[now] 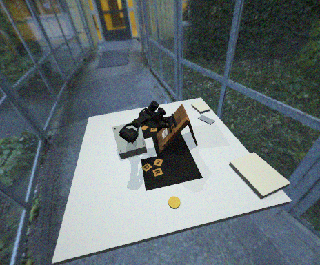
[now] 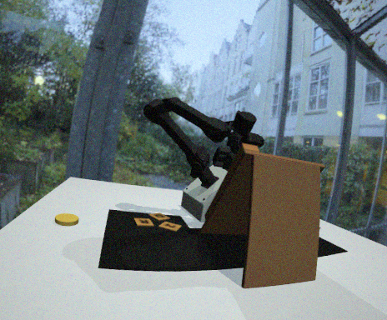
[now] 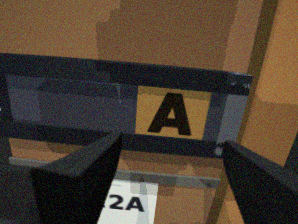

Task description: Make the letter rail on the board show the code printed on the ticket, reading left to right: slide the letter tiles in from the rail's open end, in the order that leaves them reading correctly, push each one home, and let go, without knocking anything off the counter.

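Observation:
The sloped brown board (image 1: 181,112) (image 2: 284,217) carries a dark rail (image 3: 65,65). One orange tile reading A (image 3: 172,116) sits in the rail toward its right end in the wrist view, with a narrow gap to the pale end piece (image 3: 234,117). The ticket (image 3: 125,202) (image 1: 165,133) below is partly hidden; "2A" shows at its right. My gripper (image 3: 172,143) is open and empty, its fingertips at the rail's lower edge, either side of the A tile's position. Three loose tiles (image 1: 146,167) (image 1: 158,162) (image 1: 157,172) lie near the mat's front left; two more (image 1: 145,128) (image 1: 154,130) lie behind.
The black mat (image 1: 180,172) (image 2: 168,254) lies under the board. A grey box-like base (image 1: 132,150) stands left of it. A yellow disc (image 1: 174,202) (image 2: 67,219) lies in front. A large cream book (image 1: 259,174), a smaller one (image 1: 201,106) and a grey slab (image 1: 206,119) lie to the right.

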### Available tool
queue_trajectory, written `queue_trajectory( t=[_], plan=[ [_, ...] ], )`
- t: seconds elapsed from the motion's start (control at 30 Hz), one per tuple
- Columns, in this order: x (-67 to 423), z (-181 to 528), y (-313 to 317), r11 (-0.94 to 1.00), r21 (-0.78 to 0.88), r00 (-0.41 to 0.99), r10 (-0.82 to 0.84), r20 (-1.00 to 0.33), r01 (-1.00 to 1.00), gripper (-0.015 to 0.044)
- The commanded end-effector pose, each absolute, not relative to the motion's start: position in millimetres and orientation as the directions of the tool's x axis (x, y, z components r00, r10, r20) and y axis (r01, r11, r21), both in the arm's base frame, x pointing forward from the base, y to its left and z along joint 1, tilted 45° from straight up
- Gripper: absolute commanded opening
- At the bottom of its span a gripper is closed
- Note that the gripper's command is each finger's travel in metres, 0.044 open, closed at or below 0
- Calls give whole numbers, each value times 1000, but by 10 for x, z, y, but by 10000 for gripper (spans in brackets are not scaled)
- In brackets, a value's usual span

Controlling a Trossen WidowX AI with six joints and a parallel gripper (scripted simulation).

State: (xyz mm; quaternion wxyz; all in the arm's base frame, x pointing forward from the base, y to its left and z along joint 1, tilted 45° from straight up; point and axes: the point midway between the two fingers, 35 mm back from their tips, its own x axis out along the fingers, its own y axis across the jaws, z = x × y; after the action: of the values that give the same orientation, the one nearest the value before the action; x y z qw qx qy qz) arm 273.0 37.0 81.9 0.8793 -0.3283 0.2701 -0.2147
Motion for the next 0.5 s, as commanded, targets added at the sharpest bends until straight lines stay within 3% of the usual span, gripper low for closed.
queue_trajectory(
  t=[0.0, 0.3, 0.47],
  plan=[
    [2729, 817, 369, 692, -694, 762, -555, -334, 200, 242],
    [2729, 817, 369, 692, -694, 762, -555, -334, 200, 6],
    [2729, 817, 369, 692, -694, 762, -555, -334, 200, 0]
  ],
)
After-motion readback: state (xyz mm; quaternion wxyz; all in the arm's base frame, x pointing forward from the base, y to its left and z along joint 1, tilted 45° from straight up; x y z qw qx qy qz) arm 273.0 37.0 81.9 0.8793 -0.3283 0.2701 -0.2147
